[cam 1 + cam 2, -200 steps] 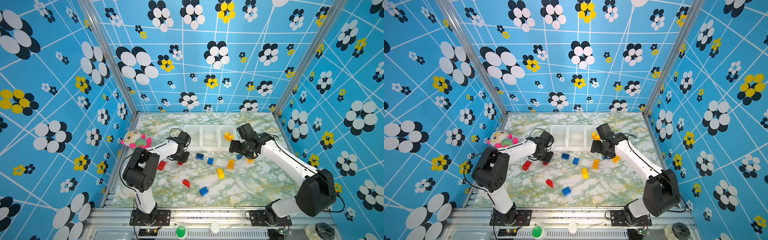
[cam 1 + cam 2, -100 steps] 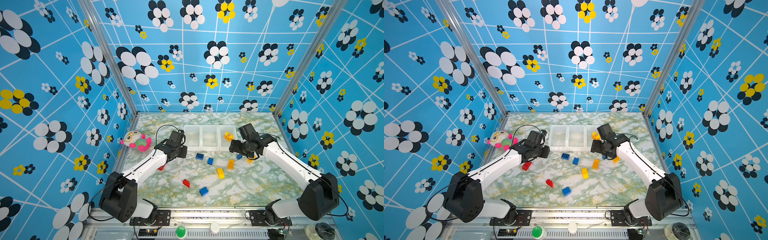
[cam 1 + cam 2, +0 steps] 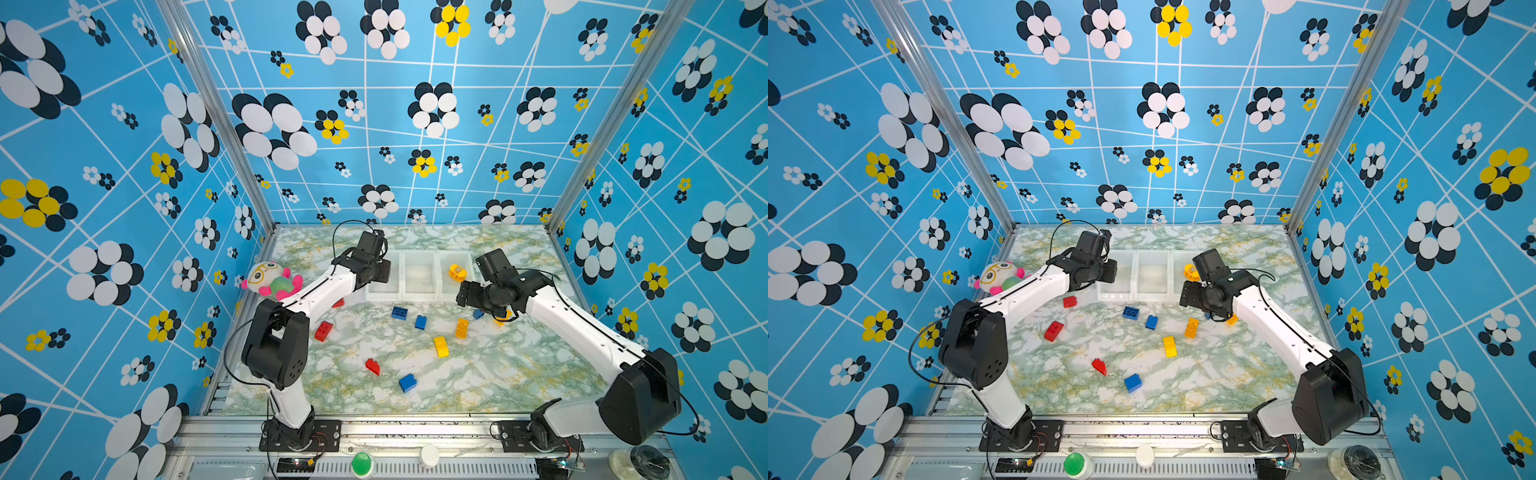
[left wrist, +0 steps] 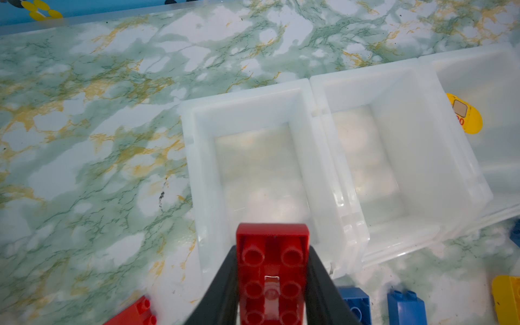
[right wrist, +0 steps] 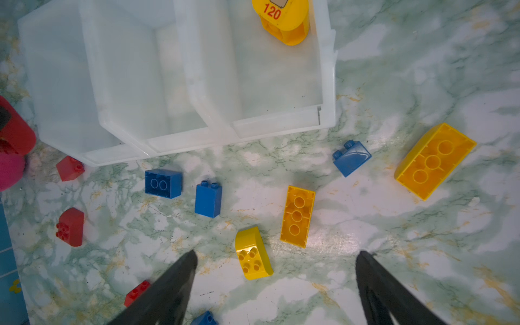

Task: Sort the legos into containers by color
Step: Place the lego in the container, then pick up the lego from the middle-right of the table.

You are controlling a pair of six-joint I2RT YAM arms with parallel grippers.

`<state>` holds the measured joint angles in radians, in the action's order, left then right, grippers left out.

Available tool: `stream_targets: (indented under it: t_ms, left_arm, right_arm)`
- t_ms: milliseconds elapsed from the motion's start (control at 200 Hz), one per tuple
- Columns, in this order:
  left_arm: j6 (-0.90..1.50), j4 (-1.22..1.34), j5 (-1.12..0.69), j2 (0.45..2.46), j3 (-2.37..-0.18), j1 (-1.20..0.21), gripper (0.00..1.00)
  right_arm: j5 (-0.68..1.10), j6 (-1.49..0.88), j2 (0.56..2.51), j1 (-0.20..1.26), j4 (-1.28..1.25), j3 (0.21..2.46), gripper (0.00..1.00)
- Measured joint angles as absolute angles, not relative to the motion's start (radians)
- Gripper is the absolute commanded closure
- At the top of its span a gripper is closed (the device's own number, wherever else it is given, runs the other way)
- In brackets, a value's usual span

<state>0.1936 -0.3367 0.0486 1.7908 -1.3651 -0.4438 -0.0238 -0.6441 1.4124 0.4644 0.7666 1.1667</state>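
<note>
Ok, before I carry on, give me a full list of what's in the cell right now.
red bricks: four, red; three loose on the table, one gripped over the left-end bin's near edge
blue bricks: four, blue; loose on the table
yellow bricks: three, yellow-orange; loose on the table
round yellow piece: one, yellow; in the right-end bin
bins: three, translucent white; in a row towards the back
plush toy: one, pink and green; left edge
green button: one; front rail
left pincer: shut on a red brick
right pincer: open, above the yellow bricks
</note>
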Motion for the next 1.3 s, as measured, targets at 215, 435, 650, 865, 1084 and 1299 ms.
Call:
stream_targets:
  t_ms: [215,435,650,865,1084,1299]
  left_arm:
    - [0.194,-0.348,0.054,1.901,-1.443,-0.447,0.66]
    - [0.197,-0.369,0.072,1.916,-1.448,-0.453,0.39]
    - [0.2,-0.368,0.072,1.909,-1.442,-0.459,0.33]
    - [0.229,-0.358,0.056,1.82,-1.362,-0.463,0.3]
    - [0.278,-0.33,0.017,1.665,-1.242,-0.482,0.24]
    - [0.336,-0.305,-0.023,1.52,-1.1,-0.487,0.19]
  right_arm:
    - [-0.023,-0.644,1.411,0.464,0.766,1.152,0.09]
    - [-0.023,-0.644,1.411,0.464,0.766,1.152,0.09]
    - [-0.023,-0.644,1.411,0.468,0.766,1.152,0.09]
    - [-0.04,-0.646,1.415,0.472,0.766,1.152,0.1]
    - [-0.06,-0.692,1.459,0.449,0.759,1.138,0.16]
    - [-0.075,-0.774,1.469,0.36,0.73,1.092,0.24]
